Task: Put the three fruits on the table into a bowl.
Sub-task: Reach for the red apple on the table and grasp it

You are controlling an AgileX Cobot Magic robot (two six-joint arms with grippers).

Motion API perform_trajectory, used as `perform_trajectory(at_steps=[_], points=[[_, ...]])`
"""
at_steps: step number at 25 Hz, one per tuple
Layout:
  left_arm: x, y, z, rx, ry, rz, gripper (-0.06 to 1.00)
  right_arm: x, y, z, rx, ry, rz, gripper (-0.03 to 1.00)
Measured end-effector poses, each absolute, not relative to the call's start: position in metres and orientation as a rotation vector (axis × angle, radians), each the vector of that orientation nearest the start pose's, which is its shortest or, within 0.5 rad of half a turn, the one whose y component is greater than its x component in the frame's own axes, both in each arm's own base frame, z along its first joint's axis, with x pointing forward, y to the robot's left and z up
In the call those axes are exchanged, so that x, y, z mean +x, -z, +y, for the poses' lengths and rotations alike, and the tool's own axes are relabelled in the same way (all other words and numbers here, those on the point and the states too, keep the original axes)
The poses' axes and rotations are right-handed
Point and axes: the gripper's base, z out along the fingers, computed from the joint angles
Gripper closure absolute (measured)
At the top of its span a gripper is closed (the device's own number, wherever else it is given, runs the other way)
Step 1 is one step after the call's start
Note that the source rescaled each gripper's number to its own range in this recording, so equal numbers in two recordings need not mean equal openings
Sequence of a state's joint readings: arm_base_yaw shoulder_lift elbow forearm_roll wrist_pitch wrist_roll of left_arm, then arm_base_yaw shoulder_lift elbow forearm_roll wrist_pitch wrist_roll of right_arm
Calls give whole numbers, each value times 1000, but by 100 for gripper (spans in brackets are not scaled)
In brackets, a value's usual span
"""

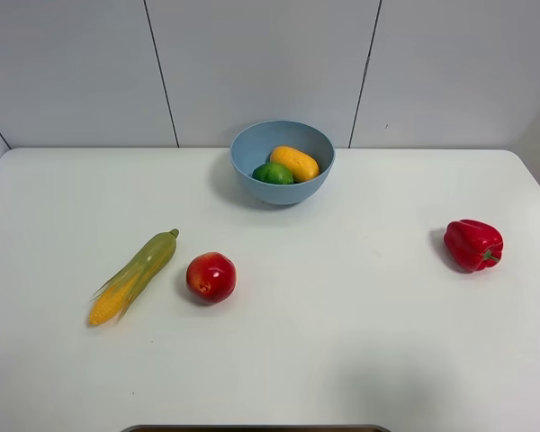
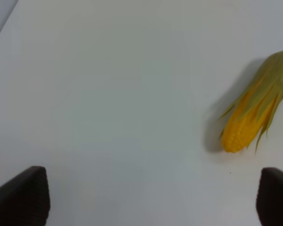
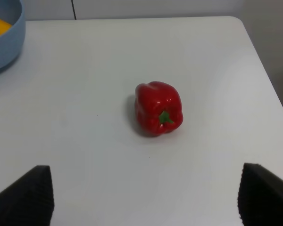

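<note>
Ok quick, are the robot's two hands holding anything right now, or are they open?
Left gripper: jaws open, holding nothing.
Right gripper: jaws open, holding nothing.

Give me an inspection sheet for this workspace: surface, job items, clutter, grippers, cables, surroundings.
Surface: white table, no spills seen.
Job's things: blue bowl at the back holds the lime and mango; the red apple lies on the table, outside the bowl.
Clutter: corn cob just left of the apple, not touching it; bell pepper on the right side.
Grippers: left gripper open, empty, near the corn cob; right gripper open, empty, facing the bell pepper.
Cables: nothing seen.
Surroundings: grey panelled wall behind the table.
</note>
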State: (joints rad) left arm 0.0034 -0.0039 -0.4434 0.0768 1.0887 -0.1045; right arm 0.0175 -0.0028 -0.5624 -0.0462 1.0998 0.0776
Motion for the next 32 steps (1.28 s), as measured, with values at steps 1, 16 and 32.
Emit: perform_trajectory(at_steps=[1, 16, 32], points=[[-1, -259, 6, -117, -33, 2119, 24, -15, -291, -4, 66, -6, 2016, 39], [-1, -259, 6, -117, -33, 2119, 24, -15, -291, -4, 66, -6, 2016, 39], [-1, -259, 6, -117, -33, 2119, 24, -15, -291, -4, 66, -6, 2016, 39]])
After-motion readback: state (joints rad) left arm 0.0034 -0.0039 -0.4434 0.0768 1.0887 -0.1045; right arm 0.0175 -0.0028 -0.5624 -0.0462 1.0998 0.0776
